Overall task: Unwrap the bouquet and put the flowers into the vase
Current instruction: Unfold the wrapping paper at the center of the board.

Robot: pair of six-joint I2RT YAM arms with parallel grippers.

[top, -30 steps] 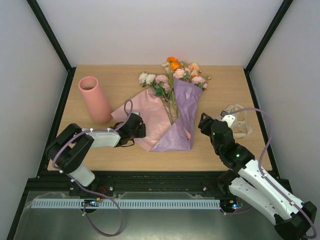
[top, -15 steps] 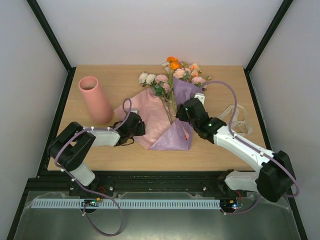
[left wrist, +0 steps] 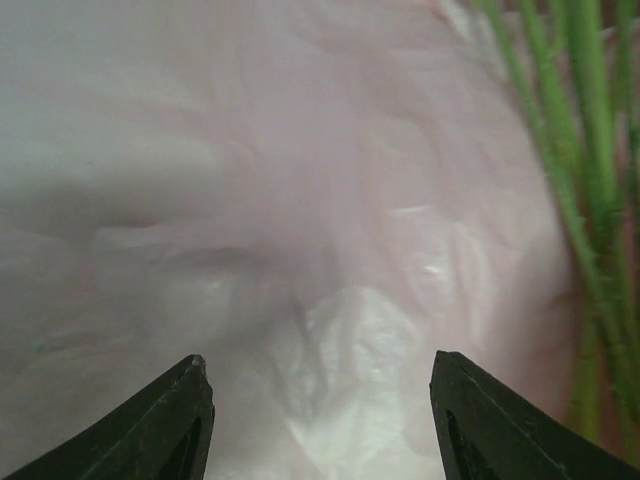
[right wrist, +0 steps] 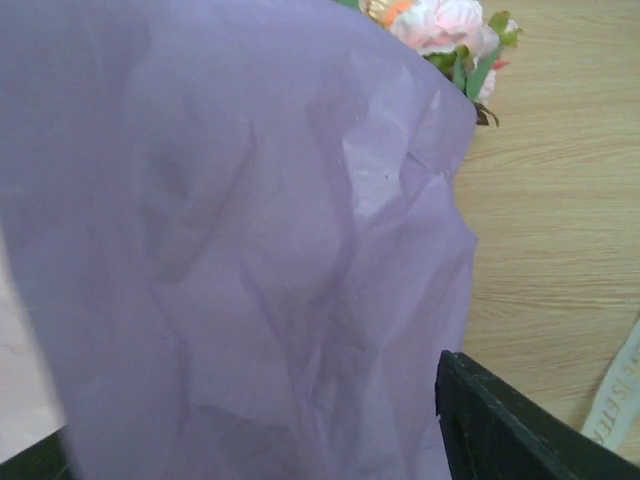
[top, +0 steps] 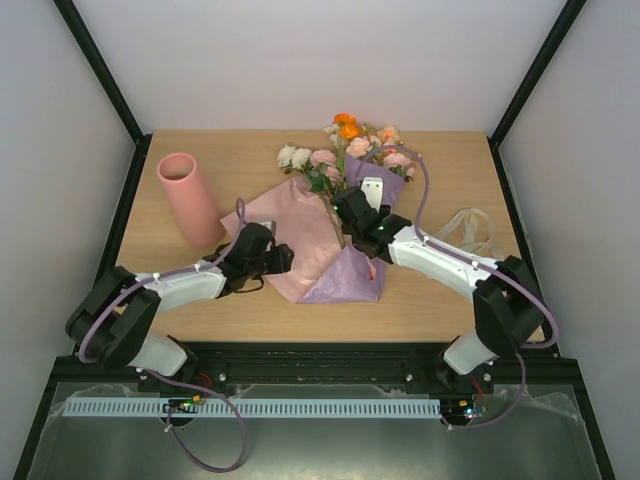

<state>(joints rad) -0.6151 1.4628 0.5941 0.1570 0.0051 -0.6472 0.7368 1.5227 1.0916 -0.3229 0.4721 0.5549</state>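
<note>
Two arms meet at the bouquet (top: pixel 352 275), table centre from above; I see the vase (top: pixel 188 198) upright at its 9 o'clock. Left wrist: left gripper (left wrist: pixel 318 358) gapes over pink paper (left wrist: pixel 300 200), stems (left wrist: pixel 570 180) at 3 o'clock. Right wrist: right gripper (right wrist: pixel 250 400) spread, lilac paper (right wrist: pixel 250 220) between.

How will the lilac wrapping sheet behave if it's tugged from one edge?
Probably floppy: the lilac sheet is creased and hangs in soft folds in the right wrist view. It's likely thin and light, so it may crumple rather than slide flat. The flowers lie partly within it, so a tug could drag them along.
</note>
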